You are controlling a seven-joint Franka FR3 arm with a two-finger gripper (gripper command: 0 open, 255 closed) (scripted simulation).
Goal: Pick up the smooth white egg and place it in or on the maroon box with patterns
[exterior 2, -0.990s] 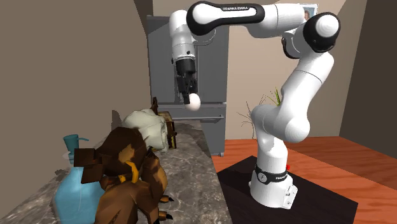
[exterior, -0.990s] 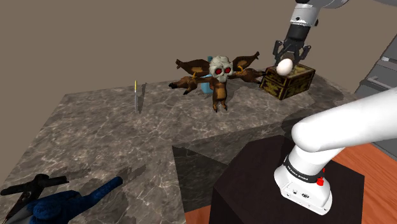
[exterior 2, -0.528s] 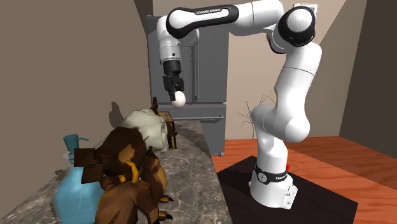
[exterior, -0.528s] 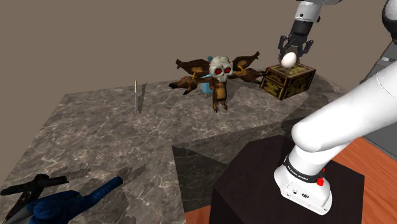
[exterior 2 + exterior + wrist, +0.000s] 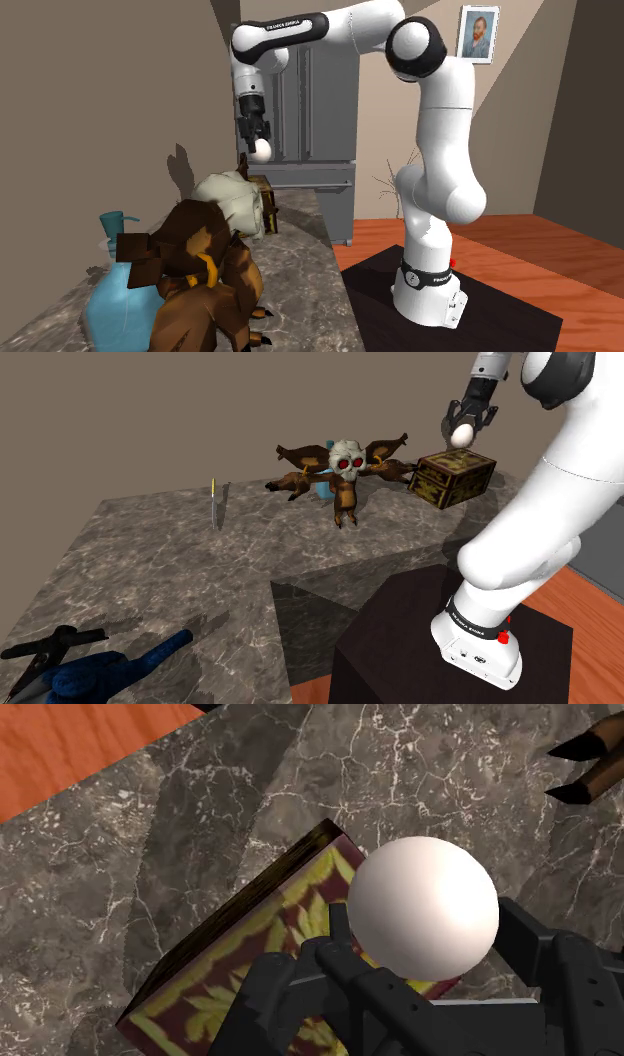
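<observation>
**Hand point(image 5: 461, 430) holds egg point(image 5: 460, 437) above maroon box point(image 5: 455, 480)**

Shoulder view: dark marbled tabletop point(image 5: 180, 562), tan wall. The black hand pinches the white egg above the maroon box, higher and farther toward this view's right than a second ago. A skull-faced winged figure point(image 5: 345, 470) stands beside the box.

Second exterior view: a grey refrigerator point(image 5: 320, 110) stands beyond the tabletop's end.

Wrist view: the egg is over the box's leaf-patterned lid.

White arm point(image 5: 440, 190), dark joints, black pincer point(image 5: 461, 432)

egg point(image 5: 424, 907): white | box point(image 5: 288, 911): maroon, yellow leaves | bottle point(image 5: 105, 295): seemingly pale blue
</observation>
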